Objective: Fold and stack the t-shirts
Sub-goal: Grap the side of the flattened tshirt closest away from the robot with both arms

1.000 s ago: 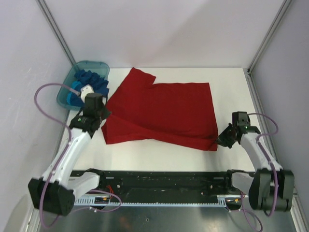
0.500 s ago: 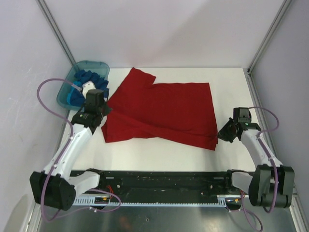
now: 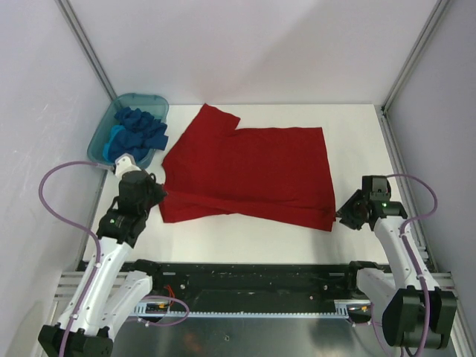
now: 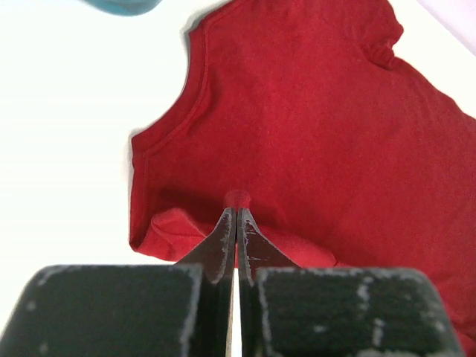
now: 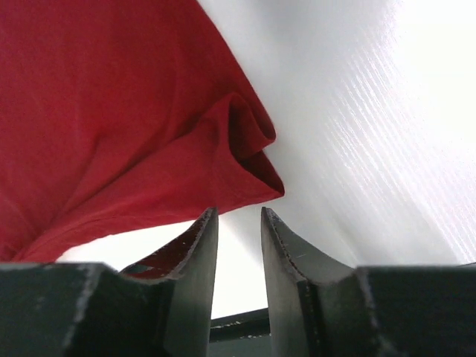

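Observation:
The large red t-shirt (image 3: 253, 171) lies spread on the white table with its near edge folded over. My left gripper (image 3: 157, 195) is at the shirt's left edge. In the left wrist view this gripper (image 4: 236, 213) is shut, and a small nub of red t-shirt (image 4: 312, 134) is pinched at its tips. My right gripper (image 3: 343, 216) sits just off the shirt's near right corner. Its jaws (image 5: 238, 213) are parted with only bare table between them, and the rumpled corner of the red t-shirt (image 5: 97, 111) lies just beyond the tips. Blue t-shirts (image 3: 139, 128) are heaped in the tub.
The translucent teal tub (image 3: 100, 146) stands at the back left against the wall. Metal frame posts and walls close in both sides. Bare white table (image 3: 349, 141) shows to the right of the shirt and along the near edge.
The right gripper has opened, let go of the shirt's near right corner and drawn back a little. The left gripper has moved toward the near edge, still shut on the shirt's left edge.

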`<state>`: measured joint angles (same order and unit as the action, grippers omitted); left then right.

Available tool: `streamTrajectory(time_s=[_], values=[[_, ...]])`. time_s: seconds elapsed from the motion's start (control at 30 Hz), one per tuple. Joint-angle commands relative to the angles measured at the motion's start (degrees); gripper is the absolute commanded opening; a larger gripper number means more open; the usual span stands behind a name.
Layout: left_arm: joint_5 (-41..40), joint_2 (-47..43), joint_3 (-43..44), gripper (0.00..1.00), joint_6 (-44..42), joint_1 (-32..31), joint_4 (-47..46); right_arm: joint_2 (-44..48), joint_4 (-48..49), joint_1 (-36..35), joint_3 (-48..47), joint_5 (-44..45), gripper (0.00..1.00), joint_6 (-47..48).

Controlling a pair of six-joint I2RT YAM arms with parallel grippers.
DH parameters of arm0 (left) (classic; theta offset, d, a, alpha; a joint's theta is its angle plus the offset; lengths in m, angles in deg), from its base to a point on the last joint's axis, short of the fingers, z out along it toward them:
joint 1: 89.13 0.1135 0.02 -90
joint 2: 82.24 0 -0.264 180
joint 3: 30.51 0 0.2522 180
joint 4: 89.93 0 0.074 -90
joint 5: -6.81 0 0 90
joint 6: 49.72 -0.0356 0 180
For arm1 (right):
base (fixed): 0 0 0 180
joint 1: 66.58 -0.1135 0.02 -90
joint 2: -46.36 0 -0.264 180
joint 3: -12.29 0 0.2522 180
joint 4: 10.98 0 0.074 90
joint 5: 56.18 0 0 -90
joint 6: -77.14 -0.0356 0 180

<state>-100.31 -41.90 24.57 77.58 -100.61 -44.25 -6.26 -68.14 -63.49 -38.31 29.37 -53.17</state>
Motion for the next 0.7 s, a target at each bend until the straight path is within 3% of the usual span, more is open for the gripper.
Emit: streamTrajectory(time_s=[0.0, 0.4, 0.67], values=[[1.6, 1.0, 0.0, 0.0, 2.0, 0.3, -0.3, -3.2, 4.5, -1.6, 0.9, 1.6, 0.38, -0.5], [1.3, 0.1, 0.2, 0.0, 0.8, 0.3, 0.4, -15.1, 14.8, -1.7, 0.9, 3.4, 0.39, -1.3], [1.6, -1.8, -0.9, 0.0, 1.3, 0.3, 1.5, -15.8, 15.3, -1.8, 1.0, 2.3, 0.28, -1.8]])
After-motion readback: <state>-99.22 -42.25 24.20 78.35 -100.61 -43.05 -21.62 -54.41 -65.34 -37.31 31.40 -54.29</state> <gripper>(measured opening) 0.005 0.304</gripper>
